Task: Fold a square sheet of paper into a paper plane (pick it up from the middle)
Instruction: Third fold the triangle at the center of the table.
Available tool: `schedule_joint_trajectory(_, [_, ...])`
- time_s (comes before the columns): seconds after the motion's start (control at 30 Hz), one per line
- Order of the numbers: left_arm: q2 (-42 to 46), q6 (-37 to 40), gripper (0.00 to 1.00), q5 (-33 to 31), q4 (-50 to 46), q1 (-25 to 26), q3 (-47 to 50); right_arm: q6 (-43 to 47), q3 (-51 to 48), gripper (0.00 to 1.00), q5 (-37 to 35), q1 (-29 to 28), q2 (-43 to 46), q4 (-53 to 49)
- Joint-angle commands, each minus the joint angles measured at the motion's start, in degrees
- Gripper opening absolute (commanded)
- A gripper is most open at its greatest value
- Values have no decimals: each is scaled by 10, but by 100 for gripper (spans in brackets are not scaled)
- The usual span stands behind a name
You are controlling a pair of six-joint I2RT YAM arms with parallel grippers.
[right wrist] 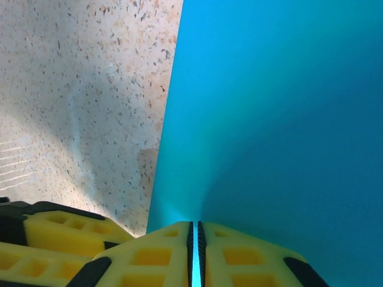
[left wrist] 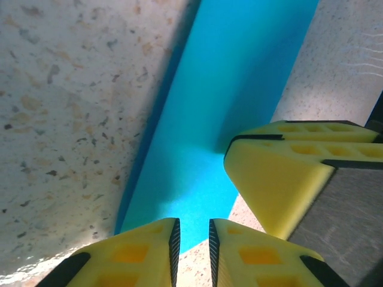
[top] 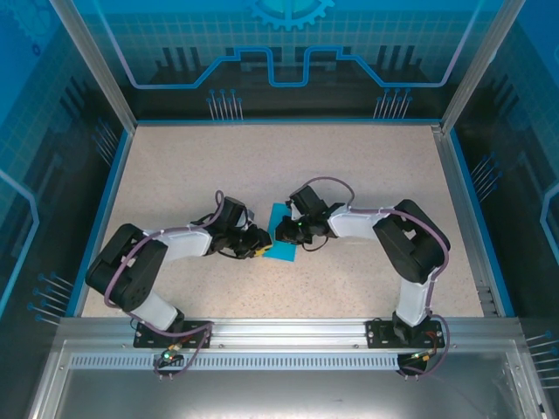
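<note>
Top view: the square sheet of paper lies near the middle of the bench, a little toward 6 o'clock. The left gripper is at its 9 o'clock side and the right gripper at about 1 o'clock. With both so close together, the likely trouble is an uneven pull. If one arm lifts or drags before the other, the thin sheet could crease off-centre or tear.

Left wrist view: the sheet runs from 6 o'clock up toward 1 o'clock, and its 9 o'clock edge looks raised off the bench. The risk here is a missed pinch, because the paper's near edge only just reaches the mouth. The left gripper is narrow, but a slot is left between its pads and bench shows through it, so no firm hold is visible. A right-gripper finger sits close by at 3 o'clock.

Right wrist view: paper covers the 12-to-4 o'clock side and bench lies at 10 o'clock. The right gripper is all but closed, with a teal sliver clamped between its pads. It holds only a small bite of paper, which could slip out.
</note>
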State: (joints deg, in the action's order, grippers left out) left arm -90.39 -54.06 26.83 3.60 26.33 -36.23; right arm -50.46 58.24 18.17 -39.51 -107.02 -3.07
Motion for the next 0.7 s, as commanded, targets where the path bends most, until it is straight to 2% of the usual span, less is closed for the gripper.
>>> schedule_joint_trajectory(0.0, [-17,-1,22,15,5,3,11,-4,16,13,27,-11,-14,20])
schedule_joint_trajectory(0.47, [-38,13,13,-14,-35,3,13,31,17,12,42,-19,-34,-9])
schedule_joint_trajectory(0.67, [-43,13,13,-32,-71,3,13,53,5,12,26,5,-40,-25])
